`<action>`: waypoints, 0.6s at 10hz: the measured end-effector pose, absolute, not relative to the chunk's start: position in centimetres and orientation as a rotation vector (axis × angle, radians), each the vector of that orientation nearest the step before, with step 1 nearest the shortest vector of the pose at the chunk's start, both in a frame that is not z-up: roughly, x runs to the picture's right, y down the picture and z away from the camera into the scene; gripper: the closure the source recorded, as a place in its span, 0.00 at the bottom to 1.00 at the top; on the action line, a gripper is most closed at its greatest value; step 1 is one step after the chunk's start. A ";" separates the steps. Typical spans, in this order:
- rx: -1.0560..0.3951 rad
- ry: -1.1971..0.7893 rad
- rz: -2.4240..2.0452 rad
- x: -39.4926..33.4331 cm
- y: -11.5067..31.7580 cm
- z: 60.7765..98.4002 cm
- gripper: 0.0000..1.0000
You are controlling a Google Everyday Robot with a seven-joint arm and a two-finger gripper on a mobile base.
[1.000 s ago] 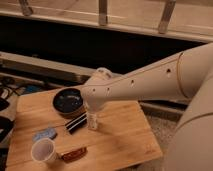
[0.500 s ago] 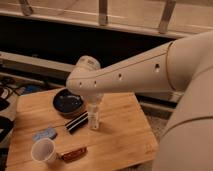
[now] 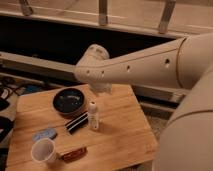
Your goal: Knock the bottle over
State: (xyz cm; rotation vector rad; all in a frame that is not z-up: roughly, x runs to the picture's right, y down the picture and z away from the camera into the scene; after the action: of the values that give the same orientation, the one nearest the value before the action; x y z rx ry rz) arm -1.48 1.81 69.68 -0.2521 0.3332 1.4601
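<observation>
The bottle (image 3: 93,116) is small, slim and white with a white cap. It stands upright near the middle of the wooden table (image 3: 125,132). My big white arm reaches in from the right and ends above the table's far edge. My gripper (image 3: 100,89) hangs under the arm's end joint, just above and slightly behind the bottle, apart from it. Most of the gripper is hidden by the arm.
A black bowl (image 3: 69,101) sits left of the bottle and a black packet (image 3: 76,122) lies right beside it. A blue item (image 3: 45,134), a white cup (image 3: 44,151) and a brown bar (image 3: 74,154) lie at the front left. Cables lie on the floor at the left.
The arm's end has moved back and lifted away from the bottle. The bottle now shows in full and still stands upright in the same spot.
</observation>
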 end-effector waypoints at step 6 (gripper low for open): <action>-0.571 0.106 1.546 -5.5 4.4 76.5 0.20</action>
State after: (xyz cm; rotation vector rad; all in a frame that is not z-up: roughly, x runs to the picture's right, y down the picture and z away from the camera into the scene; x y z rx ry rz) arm -5.54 4.36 76.54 -0.5705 0.1061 1.5458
